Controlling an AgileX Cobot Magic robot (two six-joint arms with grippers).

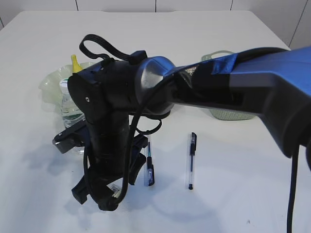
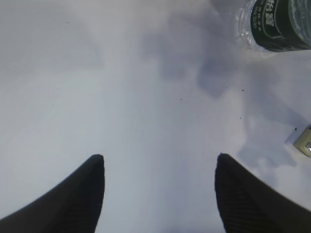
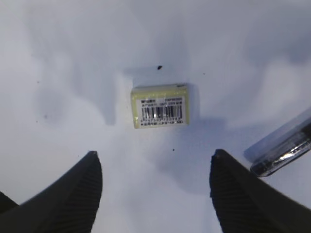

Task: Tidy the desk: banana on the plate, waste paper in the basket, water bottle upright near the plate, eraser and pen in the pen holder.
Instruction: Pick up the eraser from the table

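Right claw (image 3: 154,187) hangs wide and holds nothing, fingers spread over the white tabletop (image 3: 58,73), with the yellow eraser (image 3: 160,106) lying flat just beyond them, barcode label up. One pen (image 3: 282,150) shows at its right edge. Left claw (image 2: 159,189) is equally wide and holds nothing, over bare tabletop; the water bottle (image 2: 277,22) stands at the far right of its view. Seen from outside, two pens (image 1: 191,160) lie near the middle, the basket (image 1: 228,112) far right, and the plate (image 1: 53,80) with the banana (image 1: 76,63) far left.
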